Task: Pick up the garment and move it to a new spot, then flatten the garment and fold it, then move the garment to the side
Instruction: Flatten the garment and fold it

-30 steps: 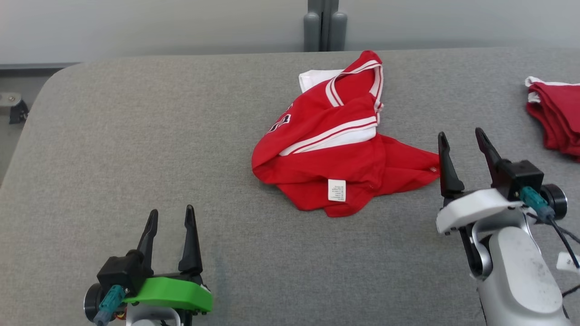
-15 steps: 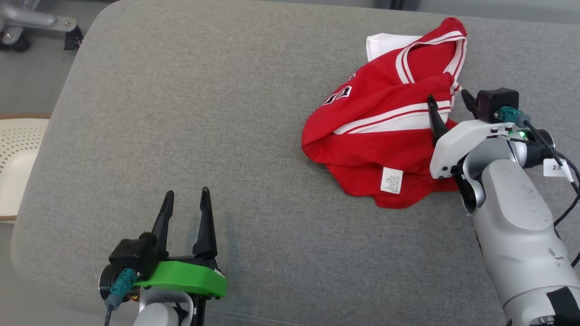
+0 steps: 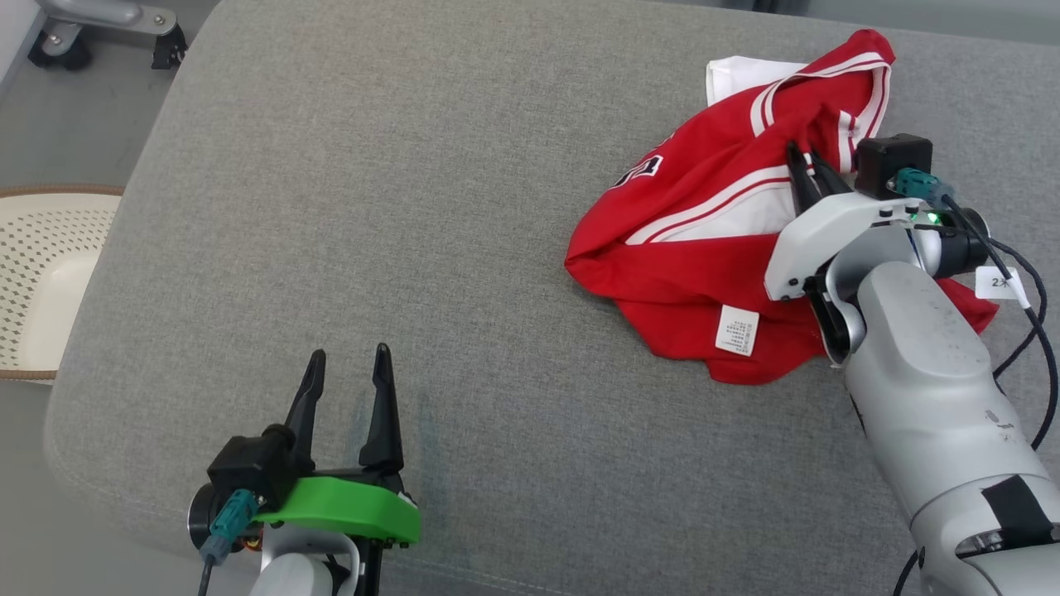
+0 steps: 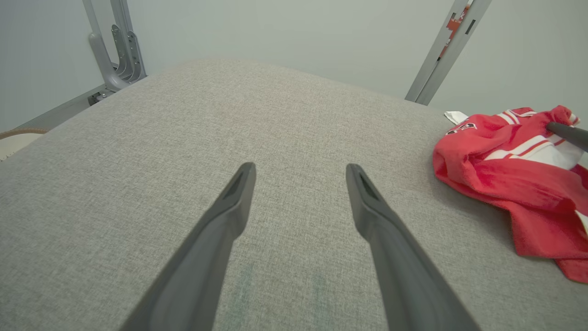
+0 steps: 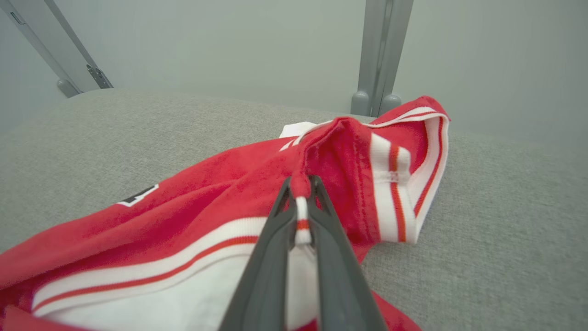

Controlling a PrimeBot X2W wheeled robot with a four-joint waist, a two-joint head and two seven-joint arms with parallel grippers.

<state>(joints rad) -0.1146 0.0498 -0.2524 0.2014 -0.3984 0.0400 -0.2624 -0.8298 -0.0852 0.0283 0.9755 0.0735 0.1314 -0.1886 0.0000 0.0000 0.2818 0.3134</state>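
The red jersey [image 3: 696, 273] lies in a crumpled heap on the grey padded surface [image 3: 464, 248], toward its far right side. White bands with a red stripe run along its edges, and a white panel shows between the folds. Part of a white, dark-edged print [image 3: 642, 170] sits on its left side. A white care label [image 3: 738, 330] lies face up at the near hem, and a white corner [image 3: 737, 74] sticks out at the far side. One striped edge is pinched into a raised ridge between the right gripper [image 5: 300, 184] fingers.
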